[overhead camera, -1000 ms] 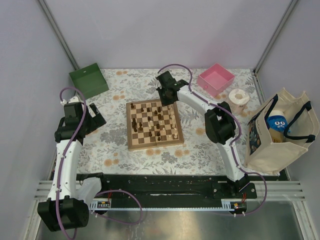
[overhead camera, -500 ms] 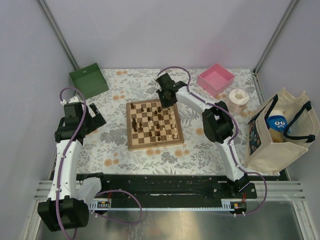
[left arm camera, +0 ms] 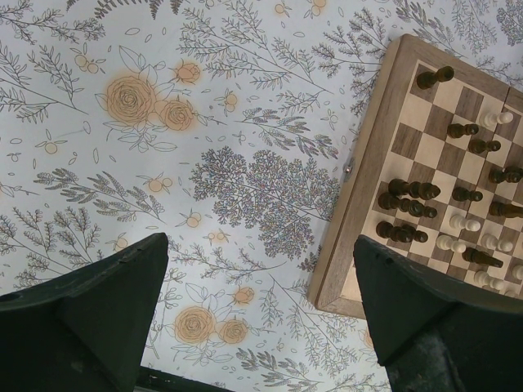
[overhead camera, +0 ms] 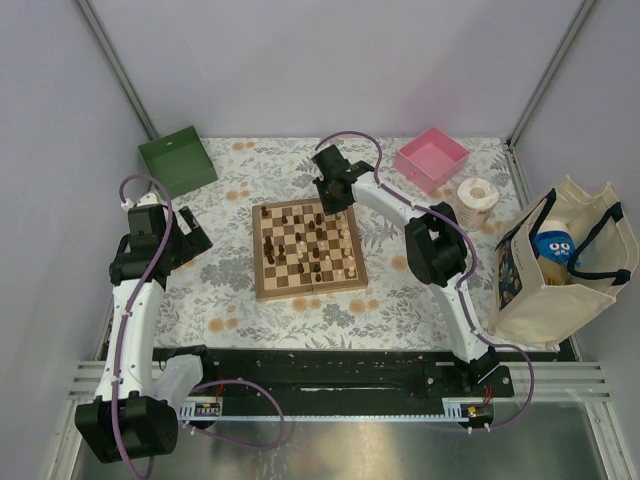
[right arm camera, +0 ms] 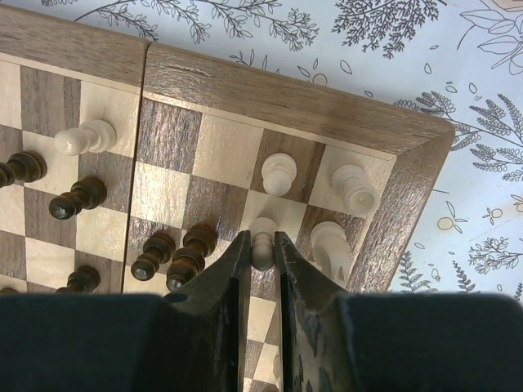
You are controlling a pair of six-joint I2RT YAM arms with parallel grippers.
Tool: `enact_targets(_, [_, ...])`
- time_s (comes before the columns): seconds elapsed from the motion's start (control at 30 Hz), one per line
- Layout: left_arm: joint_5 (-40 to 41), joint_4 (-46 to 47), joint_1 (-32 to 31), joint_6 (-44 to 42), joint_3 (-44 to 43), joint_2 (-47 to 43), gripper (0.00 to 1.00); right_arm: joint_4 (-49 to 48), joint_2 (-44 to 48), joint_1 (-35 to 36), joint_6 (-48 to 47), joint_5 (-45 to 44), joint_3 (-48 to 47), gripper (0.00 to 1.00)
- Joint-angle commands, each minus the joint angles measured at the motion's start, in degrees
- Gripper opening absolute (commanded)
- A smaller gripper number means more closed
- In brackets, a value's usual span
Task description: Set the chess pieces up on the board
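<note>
The board [overhead camera: 310, 291] lies mid-table with dark and cream chess pieces scattered over its squares. My right gripper [overhead camera: 329, 203] hangs over the board's far edge. In the right wrist view it [right arm camera: 262, 245] is shut on a cream pawn [right arm camera: 263, 232] near the board's corner [right arm camera: 286, 94]. Other cream pieces [right arm camera: 279, 173] and a cream rook [right arm camera: 353, 186] stand just beyond it, and dark pieces [right arm camera: 192, 245] stand to its left. My left gripper [overhead camera: 195, 240] is open and empty over the cloth, left of the board [left arm camera: 368, 171].
A green box [overhead camera: 177, 160] stands at the back left and a pink box [overhead camera: 432, 157] at the back right. A toilet paper roll [overhead camera: 477, 193] and a cream tote bag [overhead camera: 560, 265] sit on the right. A floral cloth [left arm camera: 245, 163] covers the table.
My right gripper has shifted slightly lower over the board's far edge. The left arm has not moved.
</note>
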State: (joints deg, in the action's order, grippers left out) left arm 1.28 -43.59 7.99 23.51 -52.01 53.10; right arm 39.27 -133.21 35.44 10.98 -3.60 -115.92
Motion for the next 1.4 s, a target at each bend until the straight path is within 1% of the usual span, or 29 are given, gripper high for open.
enact_targets(0.0, [-1.0,2.0,0.4,-0.7,-0.3,-0.1,0.99,0.0,-0.1,-0.5,-0.1,-0.2,-2.5,0.22])
enact_targets(0.23, [-1.0,1.9,0.4,-0.7,-0.3,-0.2,0.99,0.1,-0.1,-0.5,-0.1,-0.4,-2.4,0.25])
enact_targets(0.5, [-0.9,2.0,0.4,-0.7,-0.2,-0.3,0.99,2.0,-1.6,-0.5,0.0,0.2,-4.8,0.28])
enact_targets(0.73, [-0.9,2.0,0.4,-0.7,-0.2,-0.3,0.99,2.4,-0.9,-0.5,0.0,0.1,-5.5,0.31])
enact_targets(1.0, [-1.0,2.0,0.4,-0.7,-0.2,-0.3,0.99,2.1,4.4,-0.5,0.1,1.8,-4.1,0.33])
enact_targets(1.2, [-1.0,2.0,0.4,-0.7,-0.2,-0.5,0.99,-0.6,10.3,-0.3,0.9,2.9,0.8,0.37])
enact_targets(1.37, [-1.0,2.0,0.4,-0.7,-0.2,-0.8,0.99,-1.6,12.4,-0.4,1.1,3.4,1.8,0.41])
